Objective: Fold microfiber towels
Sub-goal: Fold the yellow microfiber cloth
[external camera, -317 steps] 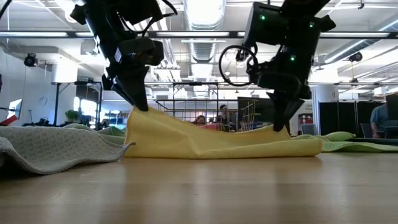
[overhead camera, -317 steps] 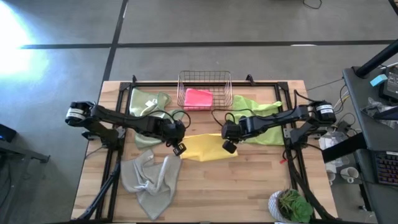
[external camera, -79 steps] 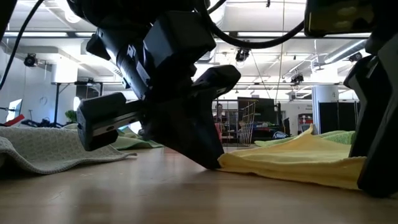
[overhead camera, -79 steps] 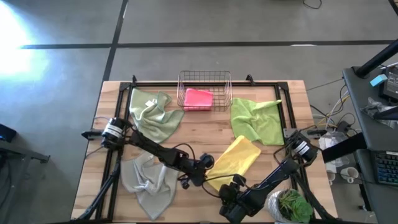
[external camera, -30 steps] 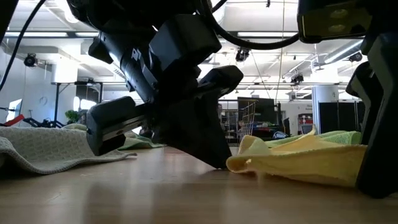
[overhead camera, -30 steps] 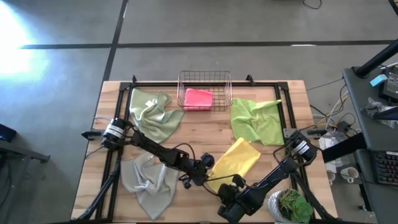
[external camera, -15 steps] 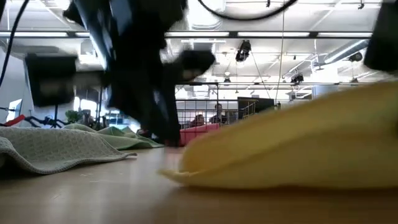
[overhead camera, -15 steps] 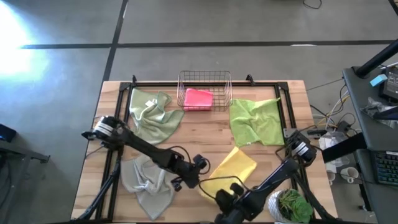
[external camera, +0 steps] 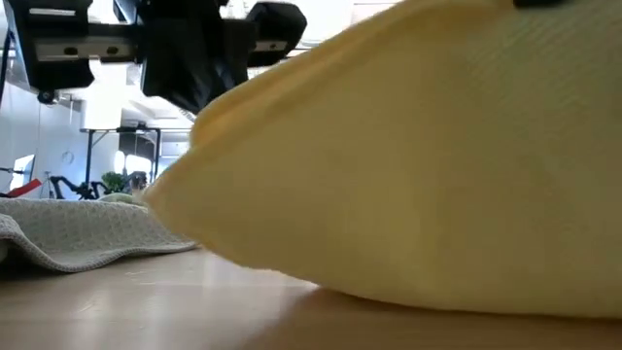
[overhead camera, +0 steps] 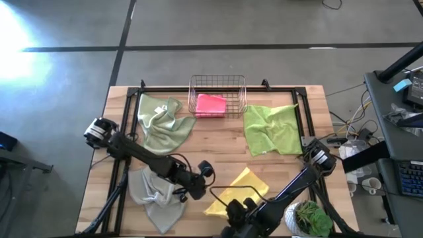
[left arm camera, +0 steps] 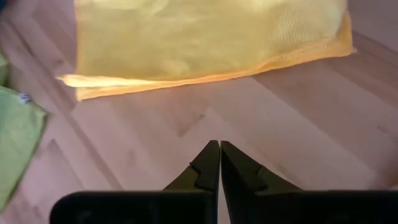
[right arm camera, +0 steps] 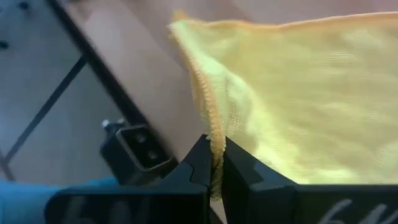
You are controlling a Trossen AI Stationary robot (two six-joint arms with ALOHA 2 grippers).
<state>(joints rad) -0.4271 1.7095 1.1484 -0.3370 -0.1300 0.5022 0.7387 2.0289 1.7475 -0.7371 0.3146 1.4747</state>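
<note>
Wooden tabletop (overhead camera: 218, 149) is carrying the yellow towel (overhead camera: 236, 193). Right end effector (right arm camera: 216, 163) is pinching its edge; left end effector (left arm camera: 219, 163) is hovering nearby, fingers together, empty.

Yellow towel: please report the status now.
Right gripper shut on yellow towel edge, near table front. Left gripper shut, empty, beside it. Grey towel close by, not blocking.

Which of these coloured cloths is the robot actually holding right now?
The yellow microfiber towel near the table's front edge: the right gripper is pinched shut on its hem. The other cloths lie untouched.
</note>
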